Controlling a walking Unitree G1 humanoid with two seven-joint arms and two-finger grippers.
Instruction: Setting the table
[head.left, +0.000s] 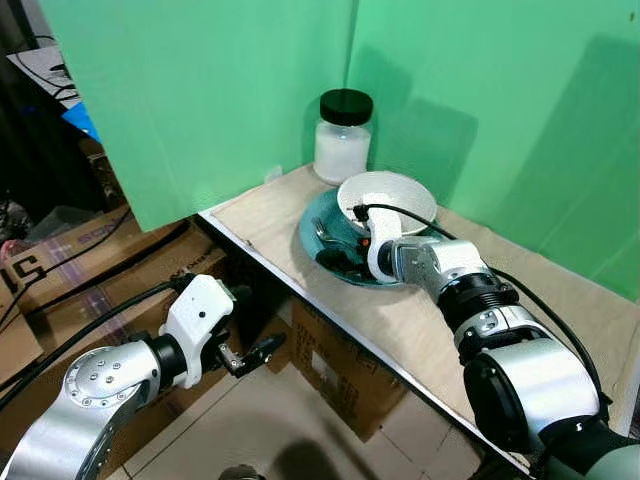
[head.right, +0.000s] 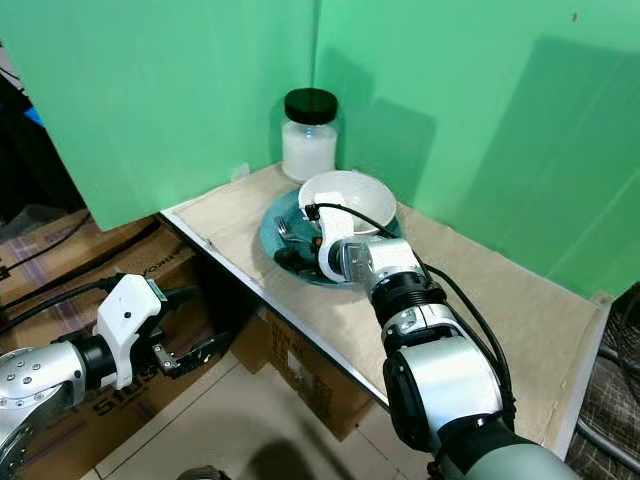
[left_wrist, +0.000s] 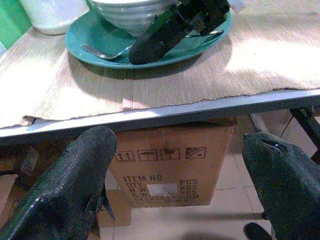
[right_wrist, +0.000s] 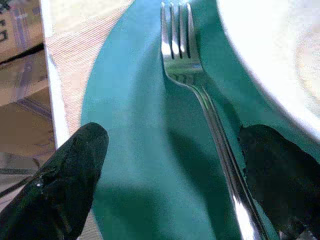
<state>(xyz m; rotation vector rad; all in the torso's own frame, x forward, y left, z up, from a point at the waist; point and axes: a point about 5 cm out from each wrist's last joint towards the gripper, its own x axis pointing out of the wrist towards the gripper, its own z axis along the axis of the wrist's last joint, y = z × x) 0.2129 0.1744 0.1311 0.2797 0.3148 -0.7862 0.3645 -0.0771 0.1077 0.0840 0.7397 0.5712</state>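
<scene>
Right pincer (right_wrist: 165, 170) sits low over the teal plate (head.left: 325, 215), fingers spread wide either side of the fork (right_wrist: 200, 85), nothing gripped yet. Fork lies flat on the plate just beside the white bowl (head.left: 390, 195), tines pointing away from the wrist. Flat handle on a smooth plate probably explains the low, shallow approach along the handle line. Right arm reaches forward over the bench (head.left: 560, 300), wrist bent down toward the plate's near side. White jar with a black lid (head.left: 343, 135) stands behind the plate. Left pincer (head.left: 250, 355) hovers beside the bench edge in front of a cardboard box (left_wrist: 165, 165), fingers apart and empty. Likely next: close on the fork handle.
</scene>
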